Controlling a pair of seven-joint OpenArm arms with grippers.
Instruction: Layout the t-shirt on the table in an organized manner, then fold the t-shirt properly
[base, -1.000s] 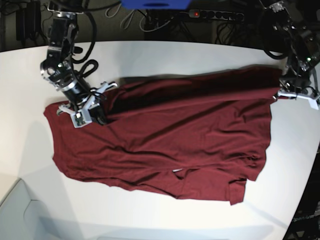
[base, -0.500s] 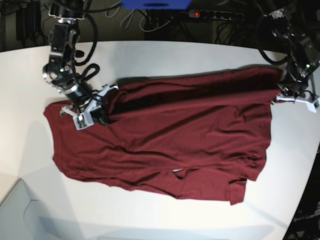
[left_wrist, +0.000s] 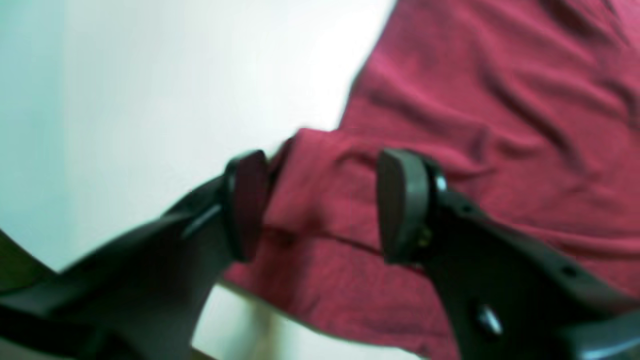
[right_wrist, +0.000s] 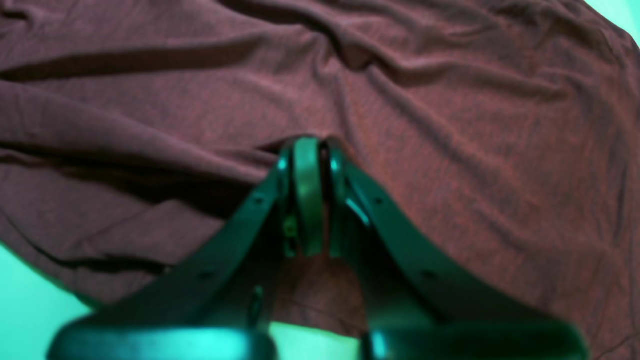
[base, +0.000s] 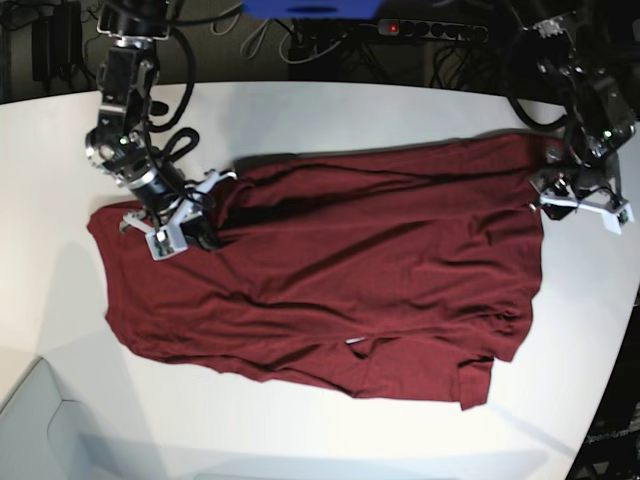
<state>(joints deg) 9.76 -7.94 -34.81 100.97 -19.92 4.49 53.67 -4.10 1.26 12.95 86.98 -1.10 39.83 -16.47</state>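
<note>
Left wrist: left gripper (left_wrist: 320, 205) spread wide around a t-shirt (left_wrist: 480, 150) fold at mid-view, not pinching.

Right wrist: right gripper (right_wrist: 310, 165) clamped on the cloth.

Base: shirt wrinkled mid table (base: 330, 110). Better to regrip the hem, tug outward evenly. No containers anywhere.

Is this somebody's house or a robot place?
Probably a robot lab or workshop, not a home. Two robot arms work over a big white table with a maroon t-shirt spread on it, and behind the table there is a power strip and tangled cables.
</note>
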